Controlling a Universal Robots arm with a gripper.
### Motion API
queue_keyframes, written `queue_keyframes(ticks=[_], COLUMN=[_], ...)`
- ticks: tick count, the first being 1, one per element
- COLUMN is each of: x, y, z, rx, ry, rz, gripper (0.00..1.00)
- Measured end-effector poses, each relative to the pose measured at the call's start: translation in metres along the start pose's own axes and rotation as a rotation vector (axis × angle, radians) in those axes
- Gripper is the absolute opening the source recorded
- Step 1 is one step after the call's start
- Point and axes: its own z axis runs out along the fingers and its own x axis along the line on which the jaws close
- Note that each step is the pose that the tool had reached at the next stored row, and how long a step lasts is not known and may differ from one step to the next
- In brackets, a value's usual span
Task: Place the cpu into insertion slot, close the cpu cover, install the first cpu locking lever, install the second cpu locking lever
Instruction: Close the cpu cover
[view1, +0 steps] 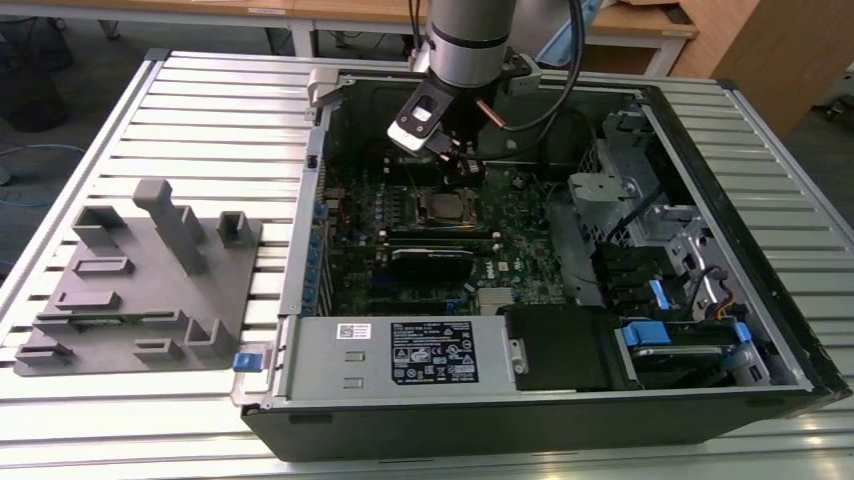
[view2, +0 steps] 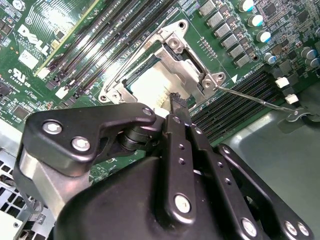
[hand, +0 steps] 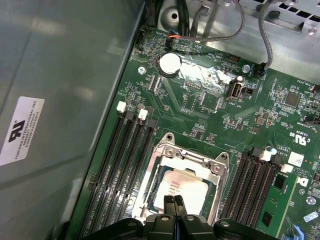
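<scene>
Cpu (hand: 185, 187) was seen seated in the slot (hand: 144, 195) on the green board (hand: 200, 110), its pale grey top marked with fine dark print. It was framed by the cover (hand: 192, 159), which lay flat over its edges. At its edge the gripper (hand: 173, 201) was poised with its two black fingertips pressed together and nothing between them; whether the cpu was touched could not be told. In the second wrist view a thin wire lever (view2: 255, 99) was shown running from the cover's corner out over the memory slots (view2: 250, 82). A white label (hand: 20, 131) with black print was stuck on the grey case wall beside the board. In the exterior view a larger printed sticker (view1: 434, 352) was carried on the silver box at the case's front.
</scene>
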Motion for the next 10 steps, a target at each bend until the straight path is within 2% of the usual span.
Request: queue_keyframes(ticks=[10], x=[0.0], y=[0.0], z=[0.0], rx=[-0.0003], ry=[0.0002], rz=[-0.022], gripper=[0.11])
